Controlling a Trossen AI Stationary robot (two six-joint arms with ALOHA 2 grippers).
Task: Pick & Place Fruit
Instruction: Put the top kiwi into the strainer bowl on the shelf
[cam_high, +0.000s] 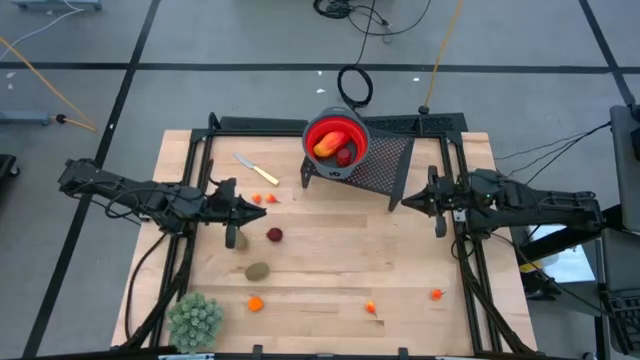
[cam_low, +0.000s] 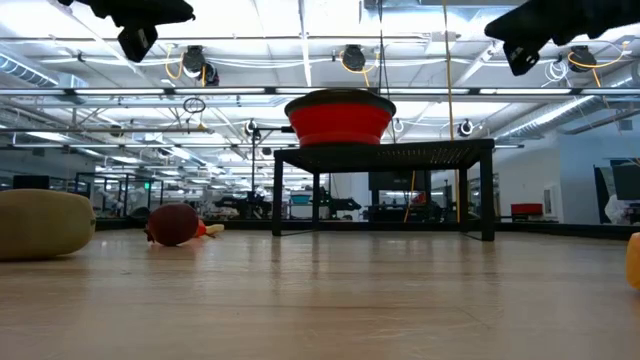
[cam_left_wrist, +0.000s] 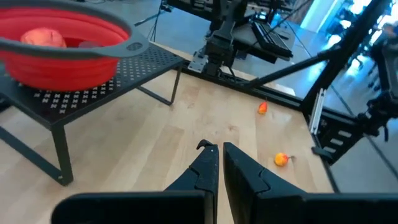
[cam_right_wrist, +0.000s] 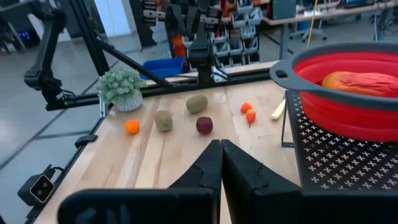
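Hovering left pincer (cam_high: 243, 212), pressed together | dark red fruit (cam_high: 274, 235) just beside, apart

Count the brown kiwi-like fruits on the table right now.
2. One kiwi lies just below the left gripper; the other kiwi lies nearer the table's front edge. None shows in the red bowl, though its contents partly overlap.

Low view: kiwi (cam_low: 40, 224) cut by frame edge; orange piece (cam_low: 634, 260) likewise. Bowl (cam_low: 339, 118) wall hides its contents. Beyond left fingers (cam_left_wrist: 208, 169), bowl fruit (cam_left_wrist: 43, 38) partly behind rim
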